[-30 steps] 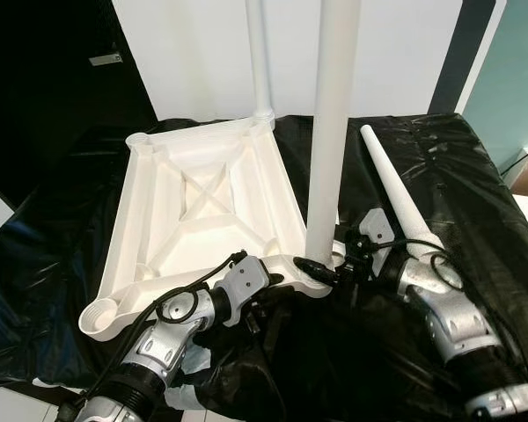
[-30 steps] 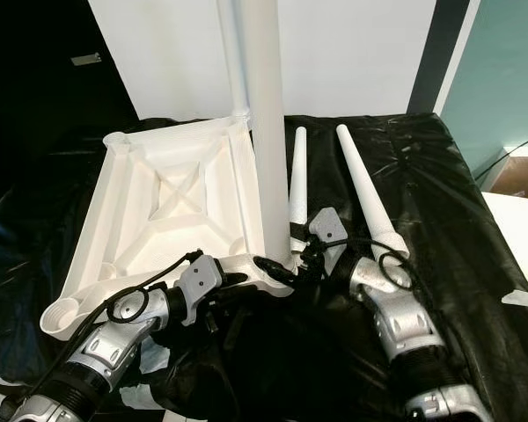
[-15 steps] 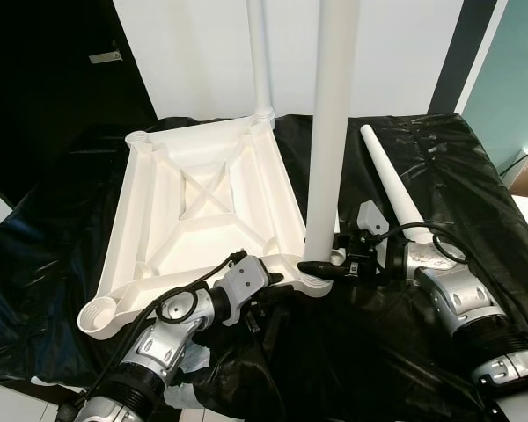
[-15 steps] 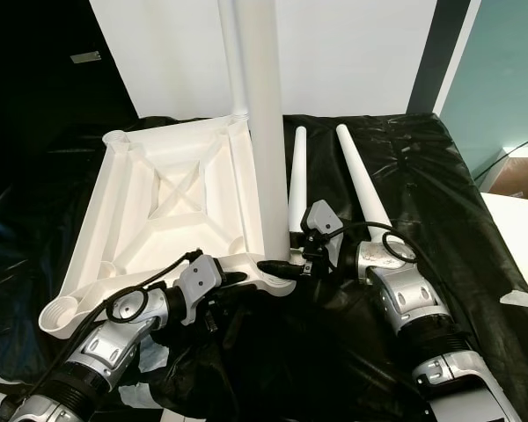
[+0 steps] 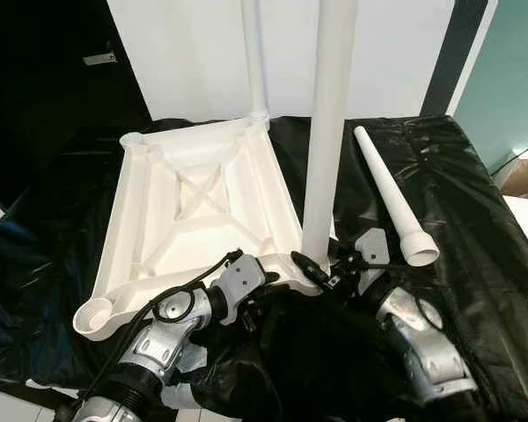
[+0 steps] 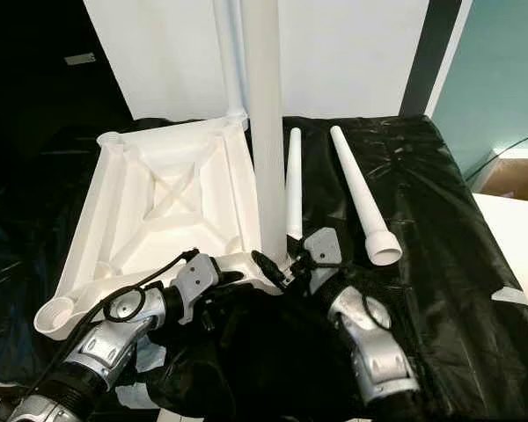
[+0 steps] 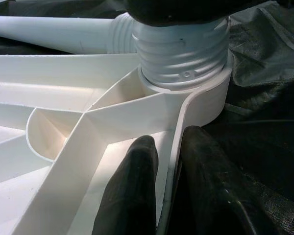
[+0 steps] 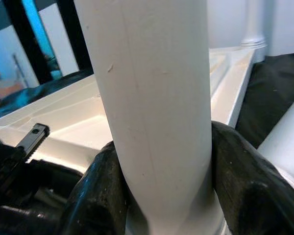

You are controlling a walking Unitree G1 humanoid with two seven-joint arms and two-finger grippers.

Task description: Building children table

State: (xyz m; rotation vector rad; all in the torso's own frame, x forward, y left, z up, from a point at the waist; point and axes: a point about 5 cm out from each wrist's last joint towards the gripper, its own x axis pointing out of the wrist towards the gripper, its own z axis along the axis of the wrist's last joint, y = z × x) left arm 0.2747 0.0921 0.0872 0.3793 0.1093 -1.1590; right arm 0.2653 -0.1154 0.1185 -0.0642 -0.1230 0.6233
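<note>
The upturned white tabletop (image 5: 194, 211) lies ribs-up on the left half of the bench, so its corner sockets face the ceiling to take legs. At its near edge the left gripper (image 7: 169, 196) pinches the rim wall, one finger inside and one outside, likely to keep the top from turning. At the near right corner the leg in hand (image 5: 327, 132) stands upright with its threaded collar seated in the socket. The right gripper (image 8: 161, 196) clamps round its base, presumably twisting it home. Another leg (image 5: 254, 57) stands in the far right corner. Right of the tabletop two loose legs, a shorter-looking one (image 6: 293, 180) and a longer one (image 5: 389, 189), lie side by side awaiting their turn.

The bench is draped in crinkled black plastic sheeting (image 5: 475, 220). Behind it stands a white wall (image 5: 396, 53), with a teal panel (image 5: 515, 79) at the right.
</note>
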